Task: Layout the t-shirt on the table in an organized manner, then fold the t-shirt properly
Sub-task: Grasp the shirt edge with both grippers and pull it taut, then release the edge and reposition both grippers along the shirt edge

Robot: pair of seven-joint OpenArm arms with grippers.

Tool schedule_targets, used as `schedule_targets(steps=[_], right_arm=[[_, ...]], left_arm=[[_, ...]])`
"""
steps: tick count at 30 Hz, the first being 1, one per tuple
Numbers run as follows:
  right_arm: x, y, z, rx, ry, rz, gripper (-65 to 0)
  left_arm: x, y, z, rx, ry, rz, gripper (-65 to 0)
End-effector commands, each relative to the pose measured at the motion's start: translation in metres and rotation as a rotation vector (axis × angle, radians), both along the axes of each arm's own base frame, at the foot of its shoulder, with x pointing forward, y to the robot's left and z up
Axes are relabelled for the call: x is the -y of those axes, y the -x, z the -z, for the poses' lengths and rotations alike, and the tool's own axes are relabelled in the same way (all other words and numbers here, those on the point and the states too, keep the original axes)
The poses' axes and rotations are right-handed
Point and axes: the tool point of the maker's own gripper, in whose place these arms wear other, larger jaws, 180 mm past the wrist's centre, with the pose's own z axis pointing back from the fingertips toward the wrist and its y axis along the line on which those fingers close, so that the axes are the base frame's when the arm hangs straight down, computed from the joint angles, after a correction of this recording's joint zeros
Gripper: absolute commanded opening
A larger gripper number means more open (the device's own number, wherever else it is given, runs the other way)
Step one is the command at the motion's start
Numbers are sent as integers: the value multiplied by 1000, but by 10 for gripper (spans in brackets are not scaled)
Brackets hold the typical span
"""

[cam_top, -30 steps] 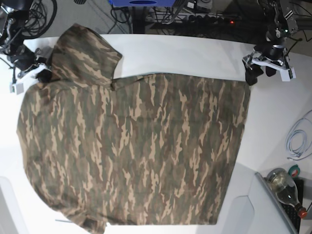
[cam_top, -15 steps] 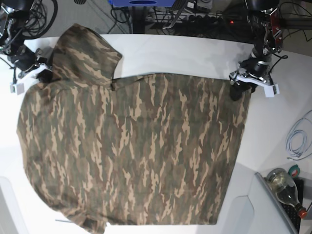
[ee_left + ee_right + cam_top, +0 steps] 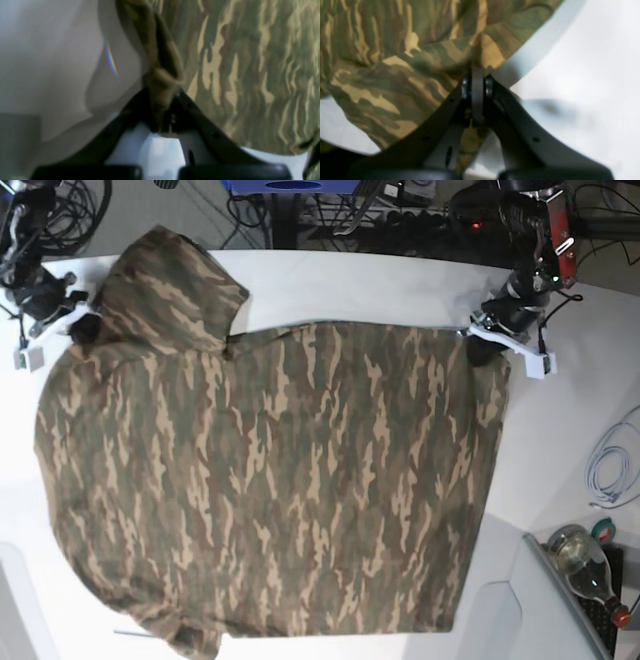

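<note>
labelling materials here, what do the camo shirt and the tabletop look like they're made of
The t-shirt: soft woven or knit cloth, matte; it drapes and bunches where the left gripper pinches it. The table: hard, smooth white board, probably laminate; slight sheen and soft shadows.

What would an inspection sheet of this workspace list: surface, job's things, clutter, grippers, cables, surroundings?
Surface: white table, mostly covered.
Job's things: camouflage t-shirt spread nearly flat, one sleeve folded at the far corner.
Clutter: glass bottle and tape roll at the near edge.
Grippers: left gripper shut on a pinch of shirt edge; right gripper shut on shirt cloth.
Cables: white coil on the table.
Surroundings: dark cables behind the table.
</note>
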Motion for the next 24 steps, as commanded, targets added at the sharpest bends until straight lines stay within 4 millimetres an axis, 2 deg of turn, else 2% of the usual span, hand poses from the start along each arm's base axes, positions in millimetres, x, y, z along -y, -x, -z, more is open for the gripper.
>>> schedule_targets(steps=[1, 4, 7, 9, 13, 16, 19, 21, 24], right_arm=[[-2, -17, -19, 72, 3, -12, -648], [5, -12, -32, 60, 40, -16, -648], [11, -2, -36, 6, 57, -15, -648], [13, 6, -40, -22, 77, -27, -648], [12, 3, -55, -19, 116, -65, -648], [11, -10, -66, -7, 135, -82, -648], [15, -25, -72, -10, 127, -39, -647], [19, -39, -79, 8, 118, 10, -647], [14, -68, -89, 43, 111, 0, -647]], left_arm=[[-10, -12, -21, 65, -22, -17, -650], [-26, -10, -39, 76, -47, -55, -650], [-40, 6, -44, 24, -71, -68, -650], [-41, 17, -49, 11, -89, -64, -650], [-31, 26, -64, 33, -115, -39, -650], [-26, 19, -74, 63, -123, -29, -650], [-20, 1, -84, 109, -118, -21, -650], [-15, -10, -87, 126, -110, -20, -650], [-7, -31, -93, 148, -92, -39, -650]])
